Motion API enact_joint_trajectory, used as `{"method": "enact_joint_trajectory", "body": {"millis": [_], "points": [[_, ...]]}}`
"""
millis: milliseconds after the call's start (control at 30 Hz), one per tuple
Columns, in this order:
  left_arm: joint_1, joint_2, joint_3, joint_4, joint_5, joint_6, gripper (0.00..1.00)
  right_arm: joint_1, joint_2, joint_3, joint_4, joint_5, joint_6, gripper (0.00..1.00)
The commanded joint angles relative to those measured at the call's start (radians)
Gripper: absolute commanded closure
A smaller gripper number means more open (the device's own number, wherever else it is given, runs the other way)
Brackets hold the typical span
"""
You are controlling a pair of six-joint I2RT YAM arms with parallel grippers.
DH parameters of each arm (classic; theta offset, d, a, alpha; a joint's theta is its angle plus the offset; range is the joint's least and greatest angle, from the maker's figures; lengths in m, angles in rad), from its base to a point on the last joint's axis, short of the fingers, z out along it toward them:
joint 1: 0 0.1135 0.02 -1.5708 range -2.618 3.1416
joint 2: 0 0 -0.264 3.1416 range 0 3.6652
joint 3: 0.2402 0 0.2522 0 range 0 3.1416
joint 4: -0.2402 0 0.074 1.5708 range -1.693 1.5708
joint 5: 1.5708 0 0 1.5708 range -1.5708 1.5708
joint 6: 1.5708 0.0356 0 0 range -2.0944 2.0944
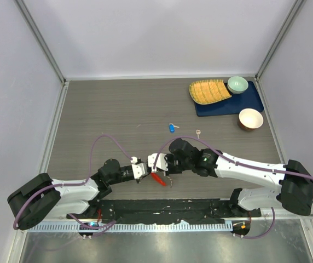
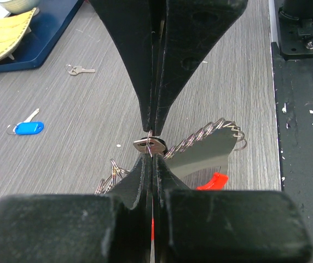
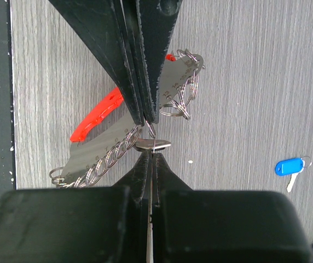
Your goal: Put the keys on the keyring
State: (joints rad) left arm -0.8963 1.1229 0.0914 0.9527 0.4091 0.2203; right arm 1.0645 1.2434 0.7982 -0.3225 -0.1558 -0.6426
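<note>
Left gripper [image 2: 152, 160] and right gripper [image 3: 152, 158] both clenched tip-to-tip on keyring [image 2: 200, 137]: twisted silvery wire, red fob [image 3: 96, 118], 1 silver key [image 3: 156, 145].

A grey wood-grain table [image 1: 118, 115] carries a dark blue rectangular mat [image 1: 227, 107] at its far right. On the mat lie a yellow ribbed leaf-shaped dish [image 1: 208, 91] and, just beside it, a pale green bowl [image 1: 237, 84]. A brown bowl with a white inside [image 1: 250, 119] stands at the mat's near right corner.

Red fob [image 2: 216, 181] only partly hidden behind jaws.
</note>
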Motion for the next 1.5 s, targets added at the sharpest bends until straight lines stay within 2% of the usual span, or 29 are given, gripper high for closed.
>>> {"method": "enact_joint_trajectory", "body": {"millis": [0, 667, 1467], "points": [[0.000, -0.008, 0.021, 0.069, 0.031, 0.016, 1.00, 0.002, -0.030, 0.030, 0.040, -0.054, -0.019, 0.99], [0.000, 0.003, 0.033, 0.058, 0.069, 0.014, 1.00, 0.012, -0.041, 0.029, 0.054, -0.085, -0.038, 0.99], [0.000, -0.005, 0.024, 0.096, 0.025, -0.002, 1.00, 0.048, 0.002, 0.042, 0.031, -0.067, -0.058, 0.99]]}}
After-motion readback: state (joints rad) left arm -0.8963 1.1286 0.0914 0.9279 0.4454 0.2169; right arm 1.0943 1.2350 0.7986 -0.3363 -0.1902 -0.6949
